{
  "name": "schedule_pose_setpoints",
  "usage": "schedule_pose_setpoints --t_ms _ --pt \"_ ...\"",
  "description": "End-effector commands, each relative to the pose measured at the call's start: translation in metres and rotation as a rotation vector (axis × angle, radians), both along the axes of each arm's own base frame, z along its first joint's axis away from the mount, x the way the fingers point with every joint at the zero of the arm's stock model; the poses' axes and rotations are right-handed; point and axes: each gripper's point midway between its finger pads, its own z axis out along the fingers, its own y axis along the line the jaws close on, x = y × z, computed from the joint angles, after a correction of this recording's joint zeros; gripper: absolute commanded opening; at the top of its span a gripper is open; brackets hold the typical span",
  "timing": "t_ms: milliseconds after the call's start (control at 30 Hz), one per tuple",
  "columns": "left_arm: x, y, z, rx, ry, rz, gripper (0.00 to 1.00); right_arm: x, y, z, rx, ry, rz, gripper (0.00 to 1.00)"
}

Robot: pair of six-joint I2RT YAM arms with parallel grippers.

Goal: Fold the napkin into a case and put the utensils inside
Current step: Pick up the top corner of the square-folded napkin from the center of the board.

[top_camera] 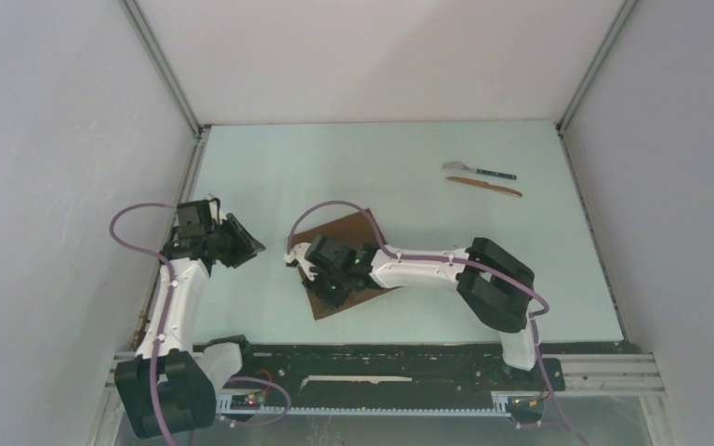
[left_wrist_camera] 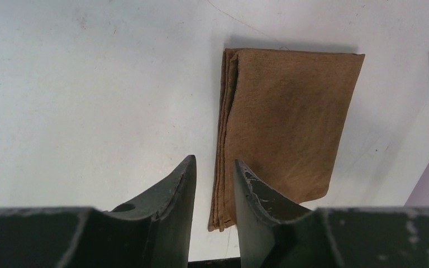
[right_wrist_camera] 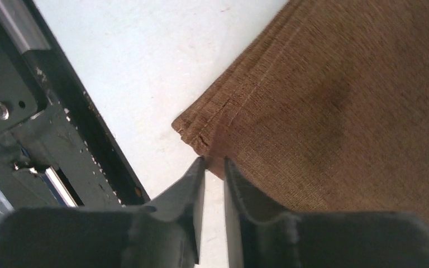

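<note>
Napkin (top_camera: 339, 226) is folded into an oblong mid-bench (top_camera: 335, 158), but I'd say it's not a proper case yet. My right gripper (right_wrist_camera: 215, 164) is down at its near-left corner, roughly 7 o'clock. The jaws are nearly together with the layered hem right at the tips, and I can't tell if it actually bites. My guess is it's low there to lift a layer. My left gripper (left_wrist_camera: 215, 163) hangs off at 9 o'clock, jaws apart and holding nothing, out of the way. Fork (top_camera: 479, 171) and brown knife (top_camera: 483, 185) lie side by side up at 1 o'clock, well apart from the cloth.
</note>
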Motion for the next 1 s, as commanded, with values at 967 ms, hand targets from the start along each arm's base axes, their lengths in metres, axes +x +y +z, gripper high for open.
schedule_pose_setpoints --t_ms 967 --pt "0.006 -0.003 0.008 -0.013 -0.046 -0.024 0.37 -0.003 0.014 -0.018 -0.052 -0.097 0.044 0.28"
